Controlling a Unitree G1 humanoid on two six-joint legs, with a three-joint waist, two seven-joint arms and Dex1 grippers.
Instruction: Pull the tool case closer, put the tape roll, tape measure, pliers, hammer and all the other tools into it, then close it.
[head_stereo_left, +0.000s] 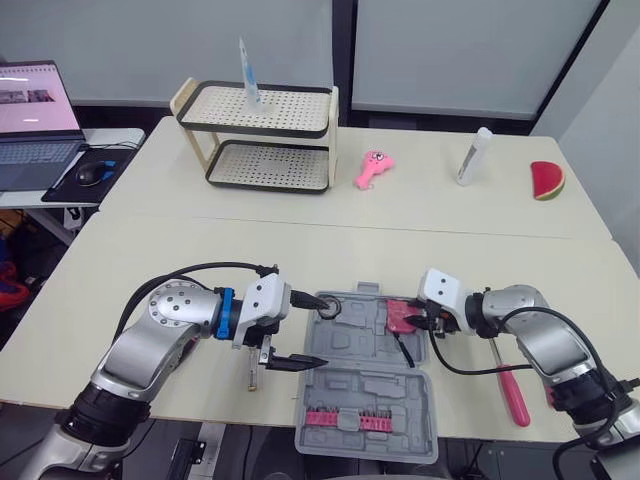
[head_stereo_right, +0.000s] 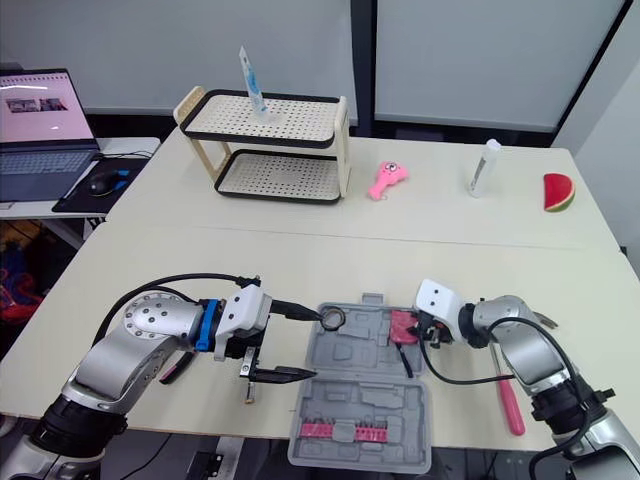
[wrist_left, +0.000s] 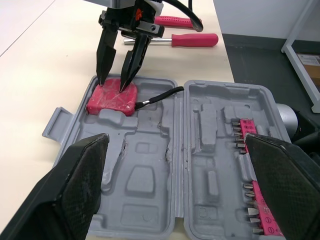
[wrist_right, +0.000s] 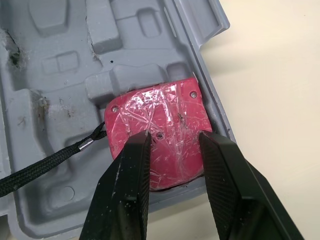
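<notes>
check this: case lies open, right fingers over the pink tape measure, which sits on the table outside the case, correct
No: the pink tape measure lies inside the open case, in a corner recess; the right wrist view shows it. The right fingers are over it.

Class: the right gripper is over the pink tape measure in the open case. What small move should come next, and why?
Probably lift the right gripper straight up. The tape measure lies in a corner recess of the tool case, the fingers stand apart above it rather than clamping it, and a pink-handled tool lies outside the case.
</notes>
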